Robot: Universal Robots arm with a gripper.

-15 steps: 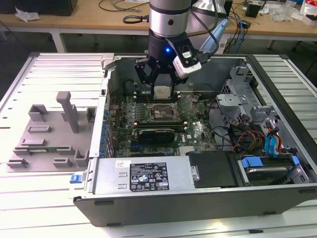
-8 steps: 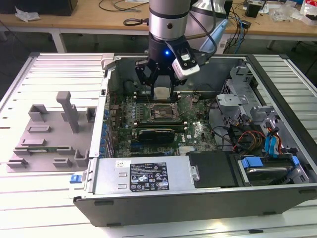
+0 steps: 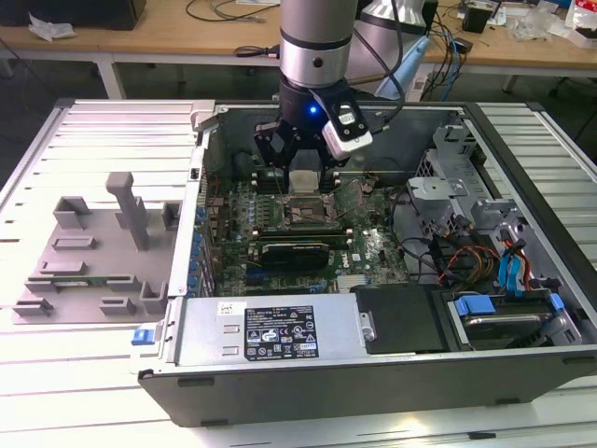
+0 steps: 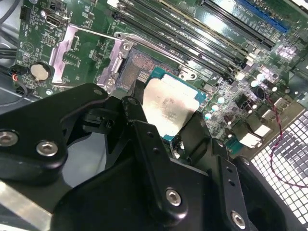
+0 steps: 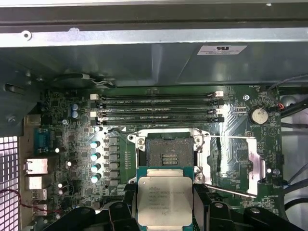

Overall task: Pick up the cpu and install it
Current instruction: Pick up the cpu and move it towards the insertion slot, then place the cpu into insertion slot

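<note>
Two fingers [image 5: 199, 198] of the gripper [image 5: 164, 204] pinch the cpu [image 5: 163, 192] by its sides, near the open socket [image 5: 168, 153]; it looks light, stiff, breakable.

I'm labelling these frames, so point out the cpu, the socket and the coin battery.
cpu [image 5: 165, 199], first wrist view, middle of its metal top.
socket [image 5: 168, 155], first wrist view, middle of its contact field.
coin battery [image 5: 260, 115], first wrist view, middle of its face.
</note>
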